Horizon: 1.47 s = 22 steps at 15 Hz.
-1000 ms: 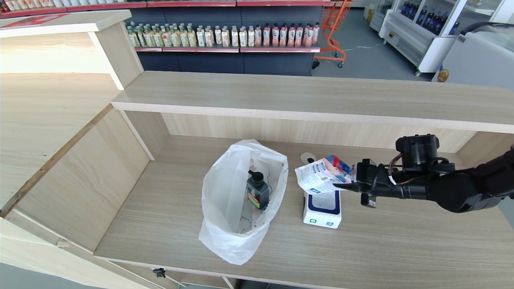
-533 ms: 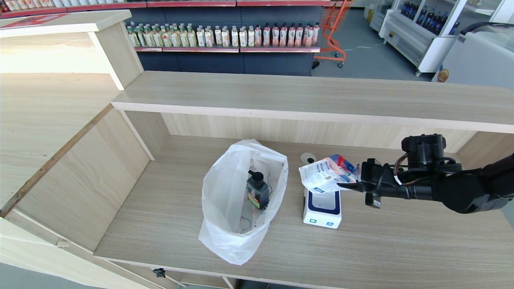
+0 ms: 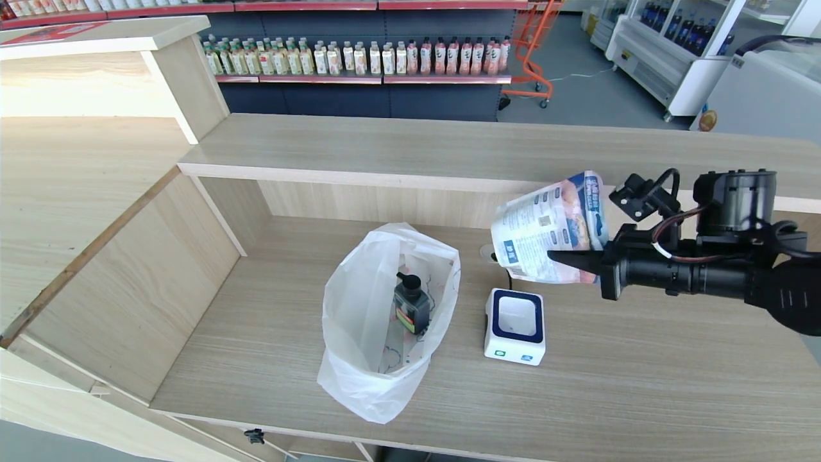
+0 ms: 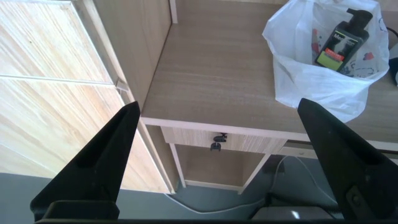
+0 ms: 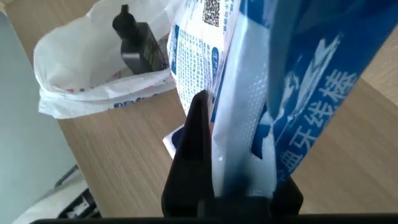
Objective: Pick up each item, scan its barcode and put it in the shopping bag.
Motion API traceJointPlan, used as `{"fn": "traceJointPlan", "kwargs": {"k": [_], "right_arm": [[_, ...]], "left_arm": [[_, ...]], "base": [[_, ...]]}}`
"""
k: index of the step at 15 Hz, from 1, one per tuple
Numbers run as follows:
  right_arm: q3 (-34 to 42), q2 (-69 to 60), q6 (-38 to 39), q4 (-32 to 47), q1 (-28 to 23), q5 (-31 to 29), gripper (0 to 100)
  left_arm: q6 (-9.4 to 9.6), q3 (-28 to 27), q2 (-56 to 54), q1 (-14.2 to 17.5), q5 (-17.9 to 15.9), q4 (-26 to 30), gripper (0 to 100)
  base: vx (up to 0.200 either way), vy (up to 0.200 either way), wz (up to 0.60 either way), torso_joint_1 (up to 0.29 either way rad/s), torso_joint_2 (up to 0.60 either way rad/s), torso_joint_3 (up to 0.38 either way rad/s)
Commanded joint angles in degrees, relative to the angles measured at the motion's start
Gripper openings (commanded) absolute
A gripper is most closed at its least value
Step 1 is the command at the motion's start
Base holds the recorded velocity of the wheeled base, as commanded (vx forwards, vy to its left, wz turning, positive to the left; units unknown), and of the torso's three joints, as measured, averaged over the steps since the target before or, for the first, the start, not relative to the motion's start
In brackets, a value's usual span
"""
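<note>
above the scanner [image 3: 515, 325], right hand [image 3: 580, 260] gripping floss pick packet [image 3: 548, 230]

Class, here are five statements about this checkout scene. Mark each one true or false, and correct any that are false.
1. The right end effector holds a packet in the air above the counter. True.
2. The packet lies flat on the scanner. False: it is held up, clear of the scanner.
3. A pump bottle is inside the shopping bag. True.
4. The scanner stands on the robot's left of the shopping bag. False: it stands on the bag's right.
5. The left end effector is shut on a bottle. False: it is open and holds nothing.
</note>
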Motion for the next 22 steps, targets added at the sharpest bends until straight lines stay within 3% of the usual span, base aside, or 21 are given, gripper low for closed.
{"fn": "traceJointPlan", "kwargs": {"k": [1, 3, 10, 15, 19, 22], "right_arm": [[-0.43, -12.80, 20.56, 5.35, 3.71, -5.11, 0], [0.44, -13.59, 24.07, 10.27, 3.71, -7.30, 0], [2.20, -14.82, 25.92, 10.10, 2.31, -8.36, 0], [2.99, -15.70, 29.00, 10.45, 2.31, -8.36, 0], [3.70, -15.61, 30.23, 10.45, 2.31, -8.36, 0], [3.87, -15.88, 33.48, 10.54, 2.66, -8.36, 0]], "left_arm": [[0.02, 0.00, 0.00, 0.01, 0.00, 0.00, 100], [0.02, 0.00, 0.00, 0.01, 0.00, 0.00, 100], [-0.07, 0.00, 0.09, 0.01, 0.00, 0.00, 100], [0.11, 0.00, 0.09, 0.01, 0.00, 0.00, 100], [0.11, 0.00, 0.09, 0.01, 0.00, 0.00, 100], [0.02, 0.00, 0.09, 0.01, 0.00, 0.00, 100]], "base": [[0.000, 0.000, 0.00, 0.000, 0.00, 0.000], [0.000, 0.000, 0.00, 0.000, 0.00, 0.000], [0.000, 0.000, 0.00, 0.000, 0.00, 0.000], [-0.200, 0.200, 0.00, 0.008, 0.01, 0.000], [0.000, 0.000, 0.00, 0.000, 0.00, 0.000], [0.000, 0.200, 0.00, -0.009, -0.01, 0.002]]}}
